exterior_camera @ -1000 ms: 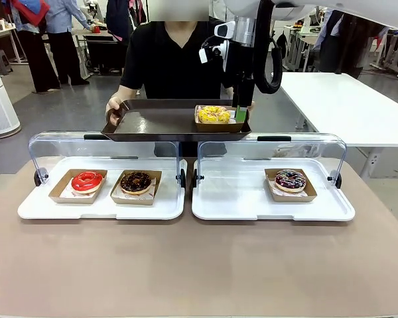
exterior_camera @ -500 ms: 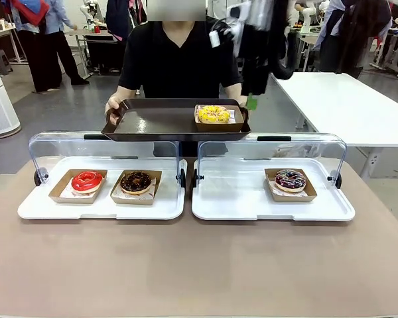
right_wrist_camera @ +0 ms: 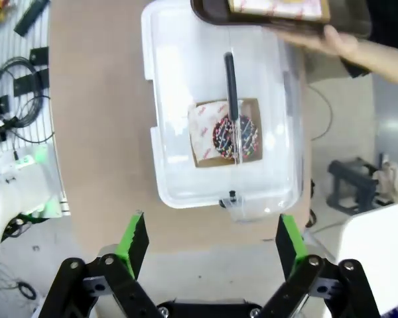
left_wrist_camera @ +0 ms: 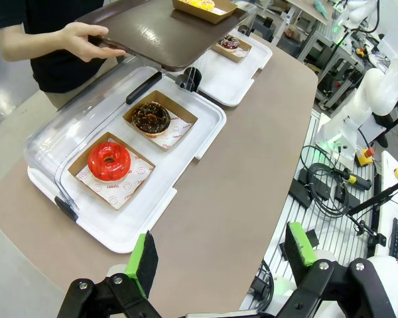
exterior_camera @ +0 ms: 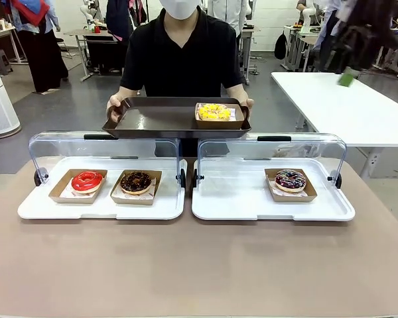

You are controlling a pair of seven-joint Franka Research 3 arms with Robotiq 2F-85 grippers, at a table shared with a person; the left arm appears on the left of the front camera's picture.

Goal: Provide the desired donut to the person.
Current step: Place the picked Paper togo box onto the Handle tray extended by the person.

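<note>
At 12 o'clock the dark brown serving tray (exterior_camera: 160, 123) shines like glossy plastic under the rough-iced yellow donut (exterior_camera: 214, 112), while the display covers (exterior_camera: 103, 144) are clear smooth plastic, the donut boxes (exterior_camera: 60, 193) matt brown cardboard, and the worktop (exterior_camera: 199, 265) matt tan.

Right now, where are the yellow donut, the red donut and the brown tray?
yellow donut (exterior_camera: 205, 113), front view, left side of its ring
red donut (exterior_camera: 78, 181), front view, left side of its ring
brown tray (exterior_camera: 159, 120), front view, bare middle of its floor
</note>
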